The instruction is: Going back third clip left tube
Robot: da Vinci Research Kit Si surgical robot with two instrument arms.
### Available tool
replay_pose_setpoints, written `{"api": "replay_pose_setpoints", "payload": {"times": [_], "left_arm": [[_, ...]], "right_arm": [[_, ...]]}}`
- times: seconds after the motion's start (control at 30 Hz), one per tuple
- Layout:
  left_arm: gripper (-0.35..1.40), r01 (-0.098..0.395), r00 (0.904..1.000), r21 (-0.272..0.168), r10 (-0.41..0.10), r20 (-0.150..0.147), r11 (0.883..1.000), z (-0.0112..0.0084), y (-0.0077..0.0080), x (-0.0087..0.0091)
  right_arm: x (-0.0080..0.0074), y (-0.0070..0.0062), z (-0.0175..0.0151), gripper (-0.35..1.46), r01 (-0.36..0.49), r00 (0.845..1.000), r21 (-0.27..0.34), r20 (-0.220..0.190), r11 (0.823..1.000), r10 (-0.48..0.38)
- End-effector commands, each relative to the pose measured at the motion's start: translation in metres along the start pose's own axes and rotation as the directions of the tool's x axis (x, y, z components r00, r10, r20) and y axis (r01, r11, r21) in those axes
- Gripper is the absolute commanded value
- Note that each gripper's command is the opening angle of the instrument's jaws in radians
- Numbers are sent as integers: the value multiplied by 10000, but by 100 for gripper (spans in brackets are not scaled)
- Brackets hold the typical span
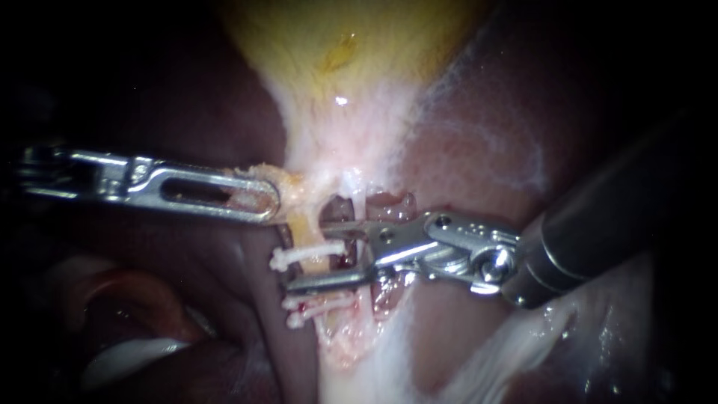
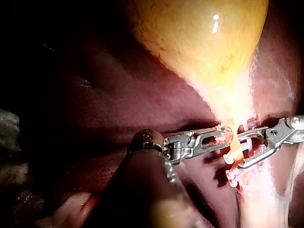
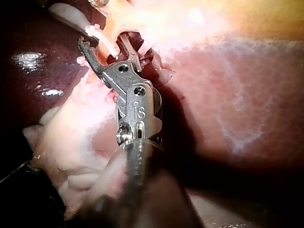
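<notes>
The pale left tube [image 1: 303, 224] runs down from the yellow gallbladder [image 1: 351, 45]. A white clip [image 1: 303, 256] sits across it, and two more white clips [image 1: 310, 307] sit lower on the same tube. My right instrument [image 1: 307, 259] comes in from the right with its jaws open, one above and one below the upper clip [image 3: 107, 45], a gap on each side. My left instrument [image 1: 271, 200] has slotted jaws shut on the yellowish tissue at the gallbladder neck [image 2: 227, 135]. The right instrument [image 2: 240, 152] also shows in the left wrist view.
Dark red liver [image 1: 464, 150] lies on both sides of the gallbladder. A thin white strand [image 1: 389, 292] runs just right of the clipped tube, behind the right instrument's jaws. White fatty tissue [image 1: 516, 352] spreads at the lower right.
</notes>
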Motion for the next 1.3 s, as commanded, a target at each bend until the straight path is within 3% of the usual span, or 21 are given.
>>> {"api": "replay_pose_setpoints", "payload": {"times": [0.03, 0.23, 0.37, 0.57, 0.97, 1.3], "left_arm": [[-35, -4, 10000, 5, 4, -5, 10000, -1, 0, 0], [-35, -8, 10000, 11, 8, -11, 10000, -2, 1, 0], [-35, -8, 10000, 11, 8, -11, 10000, -2, 1, 0], [-35, -10, 10000, 14, 10, -14, 10000, -2, 2, 0], [-35, -41, 10000, -12, 41, 15, 10000, 7, 10, 1], [-35, -117, 9999, -31, 118, 89, 9999, 43, 31, 0]], "right_arm": [[2, 1, -7, 50, 93, 10000, -16, 1, 10000, -93], [19, 1, -62, 50, 582, 9983, -206, -75, 9981, -584], [31, -2, -96, 50, 829, 9965, 19, -69, 9966, -829], [28, -13, -132, 50, 1129, 9936, 248, -53, 9933, -1128], [42, -20, -165, 50, 1488, 9889, 434, -71, 9879, -1486], [45, -25, -170, 50, 1530, 9882, 447, -74, 9872, -1528]]}}
